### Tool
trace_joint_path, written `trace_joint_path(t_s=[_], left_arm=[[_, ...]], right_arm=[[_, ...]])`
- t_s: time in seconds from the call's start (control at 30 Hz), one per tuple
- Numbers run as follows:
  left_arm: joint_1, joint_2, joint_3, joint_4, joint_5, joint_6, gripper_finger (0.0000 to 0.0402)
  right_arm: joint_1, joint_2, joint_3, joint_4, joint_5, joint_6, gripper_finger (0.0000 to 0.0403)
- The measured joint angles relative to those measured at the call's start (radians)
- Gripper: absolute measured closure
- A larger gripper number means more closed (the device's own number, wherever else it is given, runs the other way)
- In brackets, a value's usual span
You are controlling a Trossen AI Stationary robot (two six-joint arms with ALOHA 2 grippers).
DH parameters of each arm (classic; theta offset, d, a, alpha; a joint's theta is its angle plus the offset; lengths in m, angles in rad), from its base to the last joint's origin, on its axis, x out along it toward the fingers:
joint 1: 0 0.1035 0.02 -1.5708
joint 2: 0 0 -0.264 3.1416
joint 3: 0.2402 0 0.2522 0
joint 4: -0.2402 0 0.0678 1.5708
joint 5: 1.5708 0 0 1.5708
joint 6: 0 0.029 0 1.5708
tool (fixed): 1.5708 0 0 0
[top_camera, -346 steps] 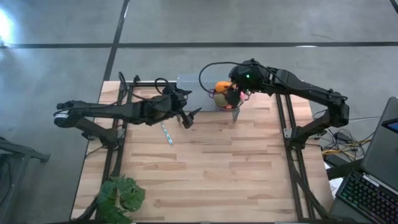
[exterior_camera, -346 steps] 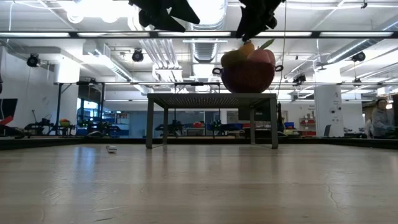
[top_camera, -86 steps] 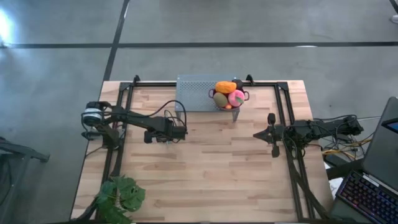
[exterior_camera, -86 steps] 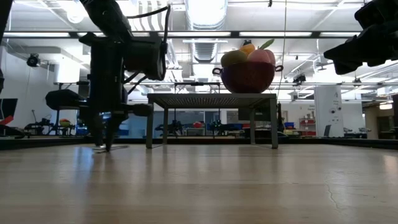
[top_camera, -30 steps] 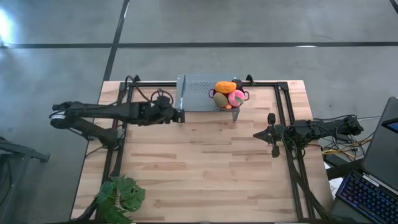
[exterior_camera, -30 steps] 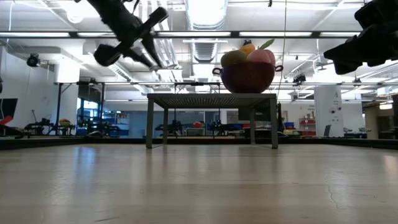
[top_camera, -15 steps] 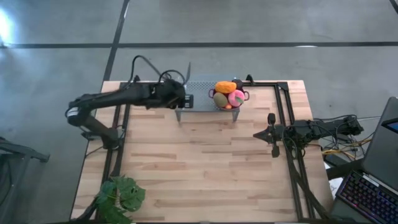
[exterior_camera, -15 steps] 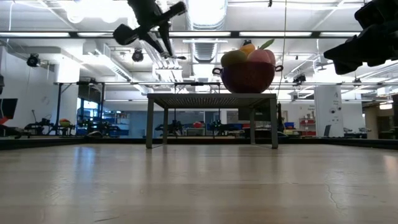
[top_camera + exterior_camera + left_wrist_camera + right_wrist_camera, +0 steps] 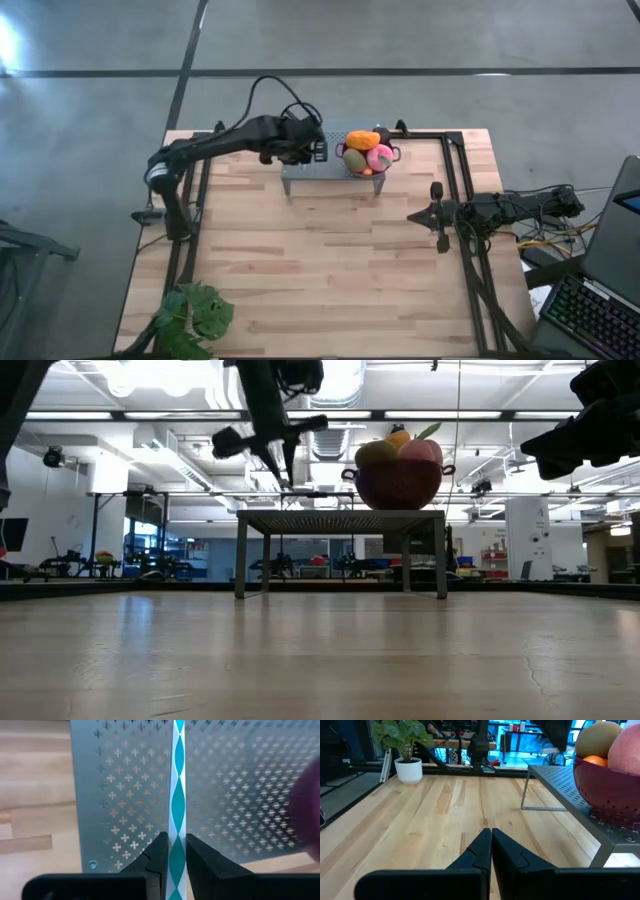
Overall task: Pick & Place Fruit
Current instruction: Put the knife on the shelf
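A purple perforated bowl (image 9: 365,160) stands on the right end of a grey perforated metal stand (image 9: 305,170) at the table's far edge. The fruit lies in it: an orange piece (image 9: 362,139), a pink ball (image 9: 381,157) and an olive-green piece (image 9: 354,160). My left gripper (image 9: 318,150) hovers over the stand just left of the bowl, shut on a thin teal-and-white striped stick (image 9: 177,795). My right gripper (image 9: 412,216) waits shut above the table's right side, with nothing in it. My left gripper pinches the striped stick (image 9: 177,839) between its two fingertips (image 9: 161,852). The stick runs on past the fingers along their line. The fingers slant down from above over the stand's top (image 9: 125,795). In the low view the gripper (image 9: 275,465) hangs above the stand, clear of it.
A leafy green plant (image 9: 192,312) sits at the table's near left corner. Black frame rails (image 9: 470,270) run along the table's left and right sides. Bare wood (image 9: 320,270) fills the middle. A laptop (image 9: 610,270) lies off the right edge.
My left gripper has come down and now hangs over the stand's top near the bowl. It has tipped further downward and shut its fingers on the striped stick.
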Motion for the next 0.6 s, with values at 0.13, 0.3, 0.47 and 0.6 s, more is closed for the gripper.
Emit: trace_joint_path(t_s=[0.13,0.3,0.47,0.6], left_arm=[[0.021,0.040,-0.001,0.000,0.040,-0.001,0.0346],[0.025,0.063,-0.003,0.005,0.041,-0.003,0.0346],[0.025,0.068,-0.003,0.010,0.039,-0.018,0.0346],[0.025,0.068,-0.004,0.010,0.030,-0.022,0.0346]], right_arm=[[0.000,0.000,0.000,0.000,0.000,0.000,0.0394],[0.000,0.000,0.000,0.000,0.000,0.001,0.0394],[0.000,0.000,0.000,0.000,0.000,0.001,0.0394],[0.000,0.000,0.000,0.000,0.000,0.001,0.0394]])
